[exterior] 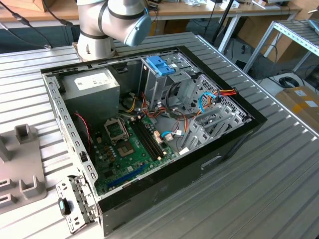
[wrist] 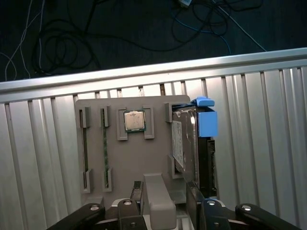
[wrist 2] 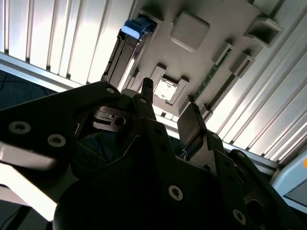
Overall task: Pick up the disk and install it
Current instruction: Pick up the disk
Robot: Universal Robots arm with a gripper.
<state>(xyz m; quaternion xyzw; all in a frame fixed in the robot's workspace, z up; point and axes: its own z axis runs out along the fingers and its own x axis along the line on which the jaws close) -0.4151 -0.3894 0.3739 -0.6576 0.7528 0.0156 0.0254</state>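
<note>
The slatted metal table (exterior: 279, 189) carries an open computer case (exterior: 199, 169), its board and cables exposed. Behind the case the grey arm (exterior: 109, 20) rises and is cut off by the exterior view's upper edge. At the exterior view's left, close beside the case, lies a grey fixture plate (exterior: 20, 169), itself cut off by the frame edge.

Both wrist views look down on that plate (wrist: 144, 158). The disk (wrist: 184, 143) stands on its edge in a slot at one side of it, white label turned toward the plate's middle, with its blue frame (wrist: 207, 122) at the end away from the hand. The end nearer the hand is hidden behind one finger. In the second wrist view the disk (wrist 2: 122, 52) shows edge-on, its face hard to make out.

The hand (wrist: 164, 189) hangs above the plate just beside the disk, its fingers (wrist: 192, 194) spread apart and grasping nothing, with a raised grey block of the plate seen between them. A small processor chip (wrist: 135, 120) sits in a recess beside the disk.
</note>
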